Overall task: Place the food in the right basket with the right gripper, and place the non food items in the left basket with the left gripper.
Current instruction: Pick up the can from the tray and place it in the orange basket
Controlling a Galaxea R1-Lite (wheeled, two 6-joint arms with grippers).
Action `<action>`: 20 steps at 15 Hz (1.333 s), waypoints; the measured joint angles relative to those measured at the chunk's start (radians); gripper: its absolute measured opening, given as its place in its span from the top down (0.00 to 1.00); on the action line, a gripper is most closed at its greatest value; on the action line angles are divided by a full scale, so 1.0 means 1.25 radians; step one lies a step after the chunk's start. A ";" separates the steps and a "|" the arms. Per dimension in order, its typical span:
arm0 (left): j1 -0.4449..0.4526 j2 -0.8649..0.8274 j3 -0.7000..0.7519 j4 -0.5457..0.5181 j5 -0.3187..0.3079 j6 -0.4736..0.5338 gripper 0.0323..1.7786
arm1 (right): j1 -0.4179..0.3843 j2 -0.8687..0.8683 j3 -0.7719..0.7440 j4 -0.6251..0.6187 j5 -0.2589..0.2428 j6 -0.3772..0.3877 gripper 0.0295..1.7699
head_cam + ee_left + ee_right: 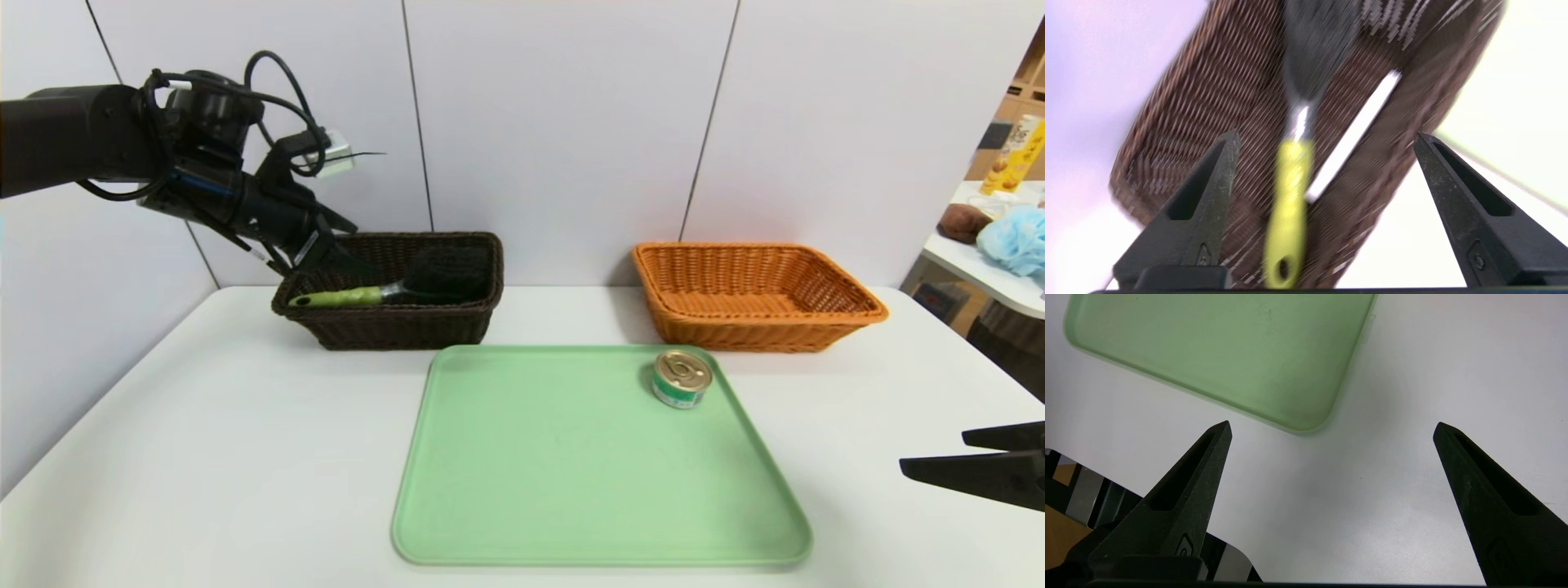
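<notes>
Green-handled spatula (1289, 204) lies in the dark basket (1208, 94) just below and ahead of my wide-spread left gripper (1327, 136), beside the white marker (1355, 134), while my right gripper (1333, 424) hangs wide over the table (1412, 375).

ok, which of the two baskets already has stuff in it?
The dark brown basket, on the left under the left tool. It holds the green-handled spatula and a white marker. The orange basket is empty.

spatula (408, 287) in left basket (392, 327) – can (682, 378) on tray (522, 490), before right basket (751, 327).
</notes>
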 joint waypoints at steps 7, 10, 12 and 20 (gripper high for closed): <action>-0.237 -0.055 0.019 -0.003 0.034 -0.267 0.09 | 0.000 -0.007 0.006 -0.002 -0.001 0.000 0.03; -0.268 -0.072 0.038 -0.005 0.037 -0.285 0.07 | -0.009 -0.009 0.005 -0.002 -0.002 0.001 0.03; -0.270 -0.100 0.081 -0.011 0.038 -0.278 0.07 | -0.010 -0.012 0.010 -0.005 -0.002 0.001 0.03; -0.251 -0.339 0.473 -0.206 0.113 -0.288 0.05 | -0.002 0.005 0.024 -0.093 -0.002 0.000 0.03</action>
